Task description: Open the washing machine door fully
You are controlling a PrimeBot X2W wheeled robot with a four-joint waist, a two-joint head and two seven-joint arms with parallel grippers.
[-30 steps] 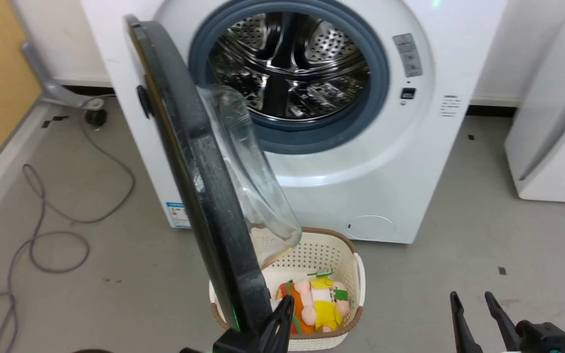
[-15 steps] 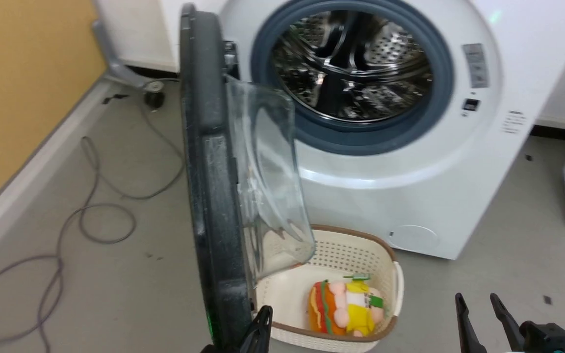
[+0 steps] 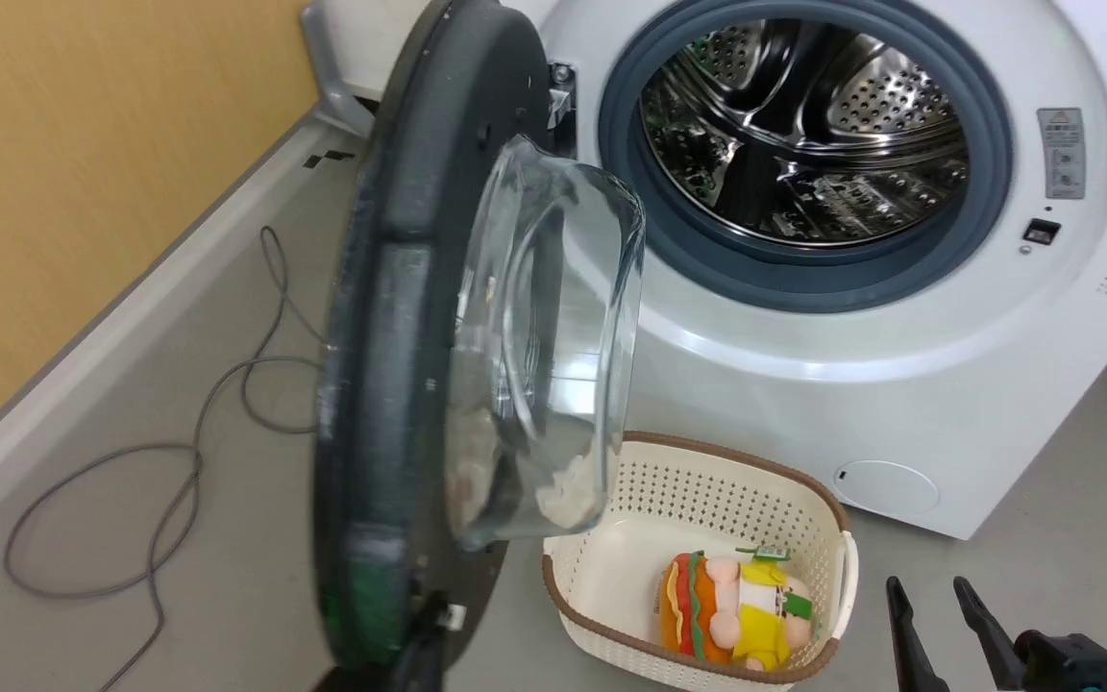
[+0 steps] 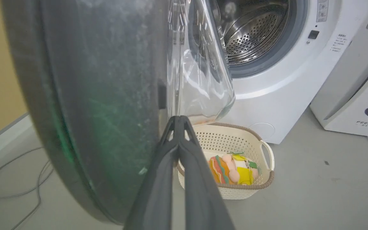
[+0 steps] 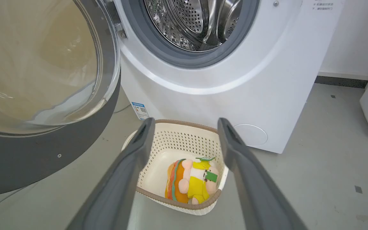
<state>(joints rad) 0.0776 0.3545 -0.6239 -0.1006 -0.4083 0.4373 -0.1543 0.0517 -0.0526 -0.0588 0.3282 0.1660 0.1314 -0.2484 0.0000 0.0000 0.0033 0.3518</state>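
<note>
The washing machine door point(image 3: 385, 365) stands swung out, roughly square to the washing machine point(image 3: 803, 384). The left gripper point(image 4: 178, 120), fingers pressed together, lies along its inner face, apparently to push it wider; the right gripper point(image 5: 185, 124) hangs spread, idle.

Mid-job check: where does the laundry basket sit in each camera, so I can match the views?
Head view: basket lower centre-right, below the washing machine door.
Left wrist view: basket at centre, just right of the shut left tool.
Right wrist view: basket lower centre, framed by the open right tool.
Shared landmark: the round flap, up-right of the basket in every view.
</note>
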